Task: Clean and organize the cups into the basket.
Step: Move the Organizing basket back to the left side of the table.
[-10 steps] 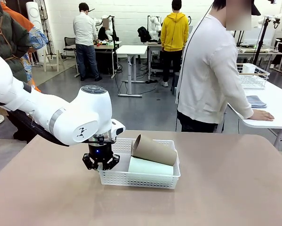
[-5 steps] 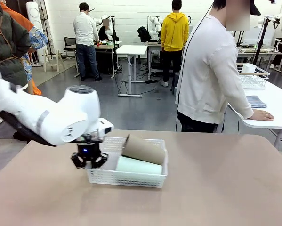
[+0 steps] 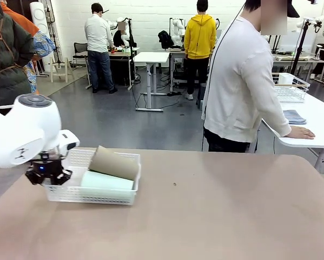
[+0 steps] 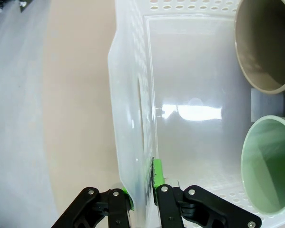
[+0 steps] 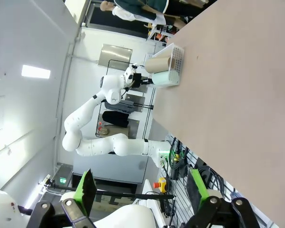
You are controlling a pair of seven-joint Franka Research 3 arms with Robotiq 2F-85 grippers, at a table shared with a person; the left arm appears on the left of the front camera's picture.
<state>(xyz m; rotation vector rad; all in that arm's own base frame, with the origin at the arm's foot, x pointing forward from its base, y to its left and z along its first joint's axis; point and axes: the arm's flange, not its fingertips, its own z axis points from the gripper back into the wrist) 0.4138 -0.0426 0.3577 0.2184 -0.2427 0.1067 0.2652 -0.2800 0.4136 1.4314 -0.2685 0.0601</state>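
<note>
We are pinching the basket wall between our left gripper fingers; cups beyond. Light, flexible plastic, so rim gripping suits. Our right gripper is gaping.

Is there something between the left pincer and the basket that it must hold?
Nothing visible. The left pincer is already shut on the basket, its green pads on either side of the wall. The brown cup and the mint cup lie inside.
</note>
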